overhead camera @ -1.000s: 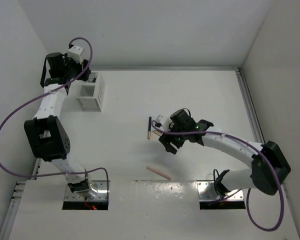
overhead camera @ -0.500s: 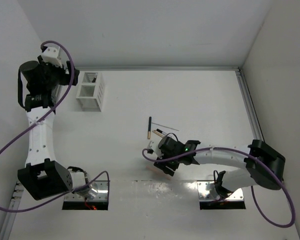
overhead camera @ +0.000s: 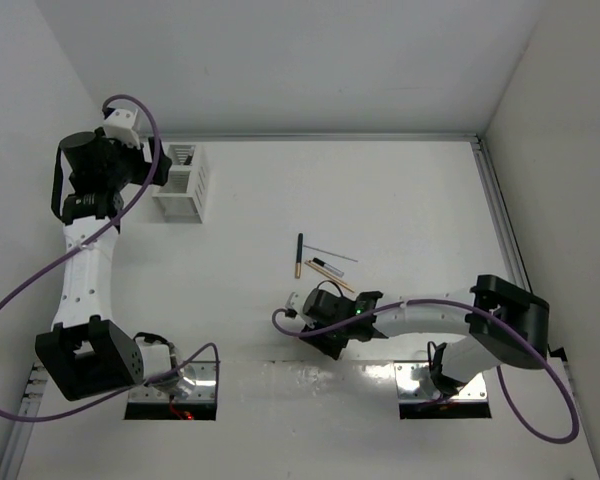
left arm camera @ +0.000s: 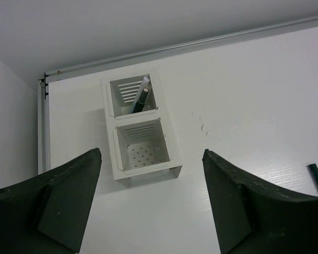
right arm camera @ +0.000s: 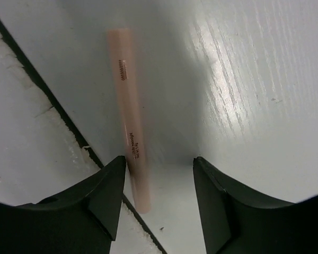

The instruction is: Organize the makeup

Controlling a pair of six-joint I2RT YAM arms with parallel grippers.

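Tiny print on pink stick [right arm camera: 128, 106] (unreadable)

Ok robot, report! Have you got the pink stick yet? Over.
Left end effector open, raised near white rack; right end effector open, low over pink stick. Stick flat on table, not gripped. One dark pencil in rack. Nothing in the way.

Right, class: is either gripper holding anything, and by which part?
Nothing held. Left gripper is open near the rack; right gripper is open over the pink stick.
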